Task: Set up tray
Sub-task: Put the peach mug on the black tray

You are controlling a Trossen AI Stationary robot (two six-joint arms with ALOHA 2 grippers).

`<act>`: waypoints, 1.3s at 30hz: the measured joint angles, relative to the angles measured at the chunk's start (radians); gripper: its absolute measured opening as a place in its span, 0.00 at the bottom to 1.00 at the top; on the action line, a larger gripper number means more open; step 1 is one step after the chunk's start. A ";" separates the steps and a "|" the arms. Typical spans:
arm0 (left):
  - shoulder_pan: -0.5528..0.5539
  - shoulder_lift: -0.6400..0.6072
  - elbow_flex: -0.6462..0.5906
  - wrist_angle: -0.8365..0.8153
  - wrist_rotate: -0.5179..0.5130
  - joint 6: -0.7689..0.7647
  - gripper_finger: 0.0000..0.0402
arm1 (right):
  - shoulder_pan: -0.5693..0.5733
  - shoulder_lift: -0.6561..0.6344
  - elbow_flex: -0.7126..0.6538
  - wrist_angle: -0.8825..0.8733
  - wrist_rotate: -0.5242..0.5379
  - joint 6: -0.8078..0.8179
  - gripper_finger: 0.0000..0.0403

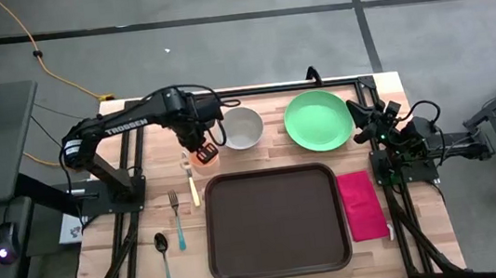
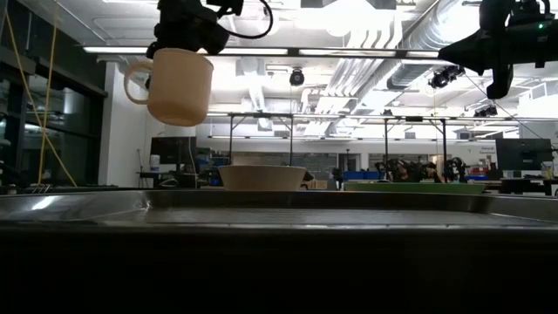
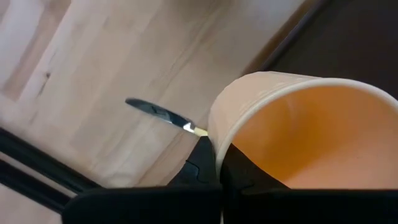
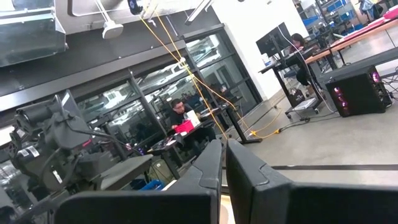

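Teal-handled metal spoon (image 1: 163, 253) and fork (image 1: 177, 219) lie leftmost on the wooden counter (image 1: 103, 268); above the knife, the left gripper (image 1: 208, 149) has its fingers clamped on the rim of a peach plastic cup (image 2: 177, 84), held aloft. Centrally, the large dark brown rectangular plastic tray (image 1: 275, 222) lies flat, empty: probably light, stiff, slick, best gripped by its raised rim. Right gripper (image 1: 357, 108), fingers closed on nothing, waits beside the green round plate (image 1: 318, 119). From the low view, the tray's interior is hard to make out.
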 joint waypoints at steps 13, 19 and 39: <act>0.000 0.000 0.000 0.038 0.019 0.077 0.04 | 0.000 0.000 0.000 -0.004 0.000 -0.002 0.00; 0.000 0.000 0.000 0.104 0.057 0.027 0.04 | 0.000 0.000 0.000 -0.004 0.043 -0.029 0.00; -0.125 0.009 -0.001 0.111 0.052 -0.537 0.04 | 0.000 0.000 0.000 -0.004 0.171 -0.034 0.00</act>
